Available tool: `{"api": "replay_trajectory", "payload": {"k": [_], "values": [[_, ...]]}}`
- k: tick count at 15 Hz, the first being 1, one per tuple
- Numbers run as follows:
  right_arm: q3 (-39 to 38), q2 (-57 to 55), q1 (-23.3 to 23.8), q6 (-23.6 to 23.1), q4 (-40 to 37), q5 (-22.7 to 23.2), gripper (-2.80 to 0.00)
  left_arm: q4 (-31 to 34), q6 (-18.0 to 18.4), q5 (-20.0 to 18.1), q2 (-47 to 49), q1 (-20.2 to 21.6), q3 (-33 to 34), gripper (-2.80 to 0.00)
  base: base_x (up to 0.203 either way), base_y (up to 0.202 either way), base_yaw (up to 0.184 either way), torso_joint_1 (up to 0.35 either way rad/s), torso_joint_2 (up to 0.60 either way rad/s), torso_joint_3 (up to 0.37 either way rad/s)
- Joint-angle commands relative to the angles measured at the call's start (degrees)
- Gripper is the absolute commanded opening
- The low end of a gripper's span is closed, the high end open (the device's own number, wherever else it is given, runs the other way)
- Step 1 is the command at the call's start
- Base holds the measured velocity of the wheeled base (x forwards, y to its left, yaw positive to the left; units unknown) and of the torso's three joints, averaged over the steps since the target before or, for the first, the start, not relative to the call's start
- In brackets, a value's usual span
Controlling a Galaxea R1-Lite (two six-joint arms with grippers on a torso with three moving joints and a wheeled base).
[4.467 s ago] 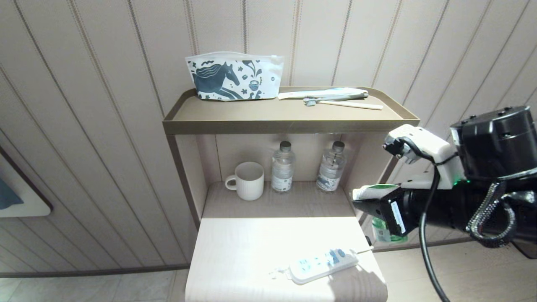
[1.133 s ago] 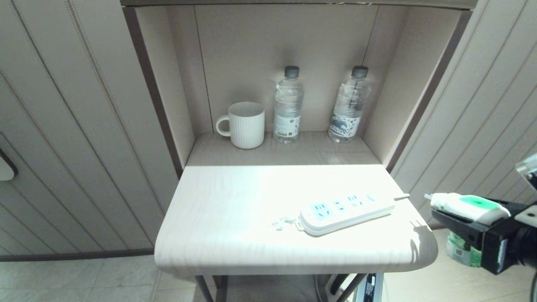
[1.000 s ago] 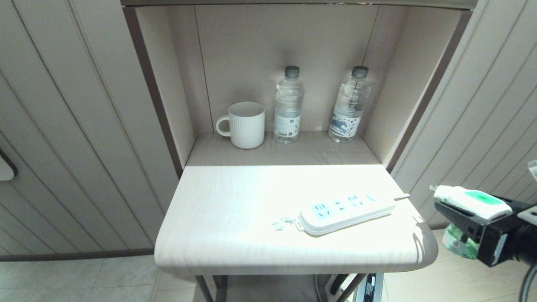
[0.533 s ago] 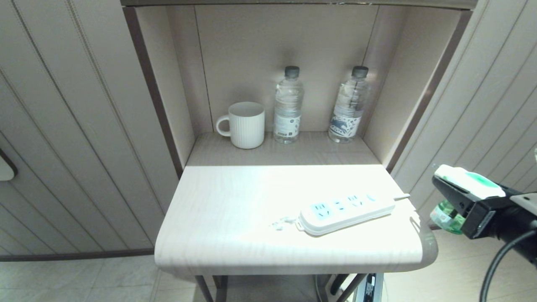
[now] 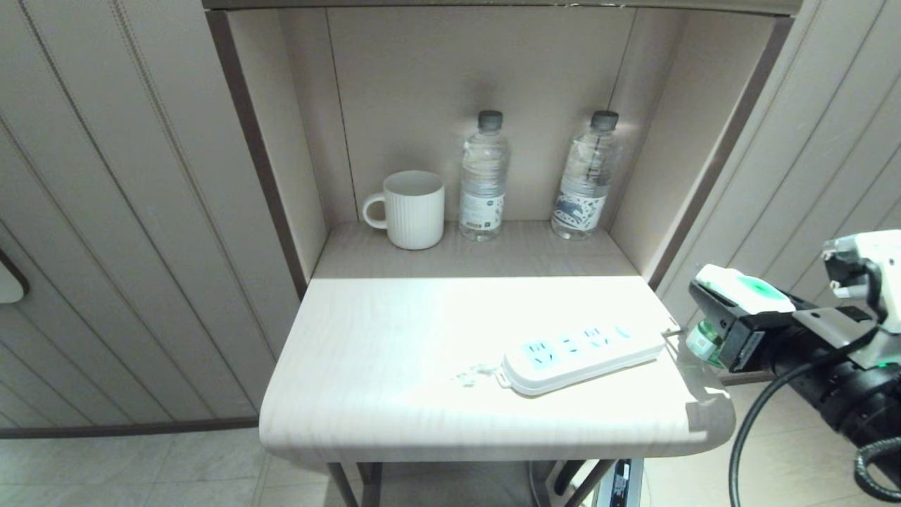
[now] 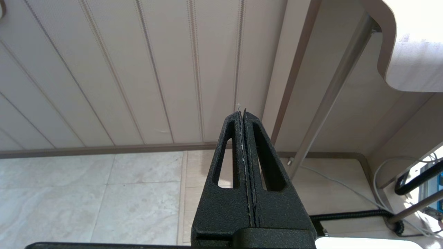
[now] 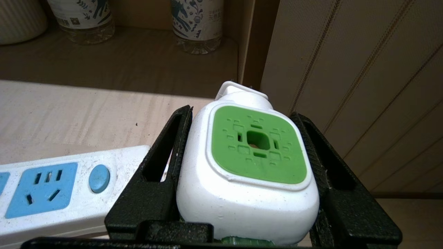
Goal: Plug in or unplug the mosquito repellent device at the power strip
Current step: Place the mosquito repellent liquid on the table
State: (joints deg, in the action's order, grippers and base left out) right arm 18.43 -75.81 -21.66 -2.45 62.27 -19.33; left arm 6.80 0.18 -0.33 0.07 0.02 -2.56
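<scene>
The mosquito repellent device (image 5: 747, 291), a white head with a green top and a green bottle beneath, is held in my right gripper (image 5: 711, 304), which is shut on its sides. It hangs just off the table's right edge, beside the cord end of the power strip (image 5: 584, 348). The right wrist view shows the device (image 7: 256, 148) between both black fingers (image 7: 162, 162), with the power strip (image 7: 52, 186) and its blue button close alongside. The strip lies flat on the table (image 5: 394, 380) with nothing plugged into its blue sockets. My left gripper (image 6: 242, 112) is shut and parked low beside the table leg.
A white ribbed mug (image 5: 414, 210) and two clear water bottles (image 5: 483, 176) (image 5: 588, 176) stand in the recess at the back. The recess side wall (image 5: 704, 183) and a panelled wall (image 5: 809, 141) rise close to the right arm. Small white scraps (image 5: 475, 372) lie left of the strip.
Over the last second my right gripper has carried the device leftward, closer to the table's right edge. The strip and the left arm have not moved.
</scene>
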Motion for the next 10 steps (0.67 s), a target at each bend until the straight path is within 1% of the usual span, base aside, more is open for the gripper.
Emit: {"api": "replay_trajectory", "payload": {"k": [1, 3, 6, 10], "values": [[2.12, -2.52, 0.02, -0.23, 0.37, -0.54, -2.80, 0.05, -0.01, -0.02, 0.01, -0.02, 0.01, -2.80, 0.000, 0.000, 0.000, 0.000, 0.00, 0.000], [5.17, -6.05, 0.01, -0.30, 0.43, -0.89, -2.80, 0.05, -0.01, -0.02, 0.01, -0.02, 0.01, -2.80, 0.000, 0.000, 0.000, 0.000, 0.00, 0.000], [8.29, -7.01, 0.04, -0.42, 0.36, -0.98, -2.80, 0.05, -0.01, -0.02, 0.01, -0.02, 0.01, -2.80, 0.000, 0.000, 0.000, 0.000, 0.00, 0.000], [10.52, -9.54, 0.22, -0.80, 0.40, -0.98, -2.80, 0.05, -0.01, -0.02, 0.09, -0.02, 0.01, -2.80, 0.000, 0.000, 0.000, 0.000, 0.00, 0.000]]}}
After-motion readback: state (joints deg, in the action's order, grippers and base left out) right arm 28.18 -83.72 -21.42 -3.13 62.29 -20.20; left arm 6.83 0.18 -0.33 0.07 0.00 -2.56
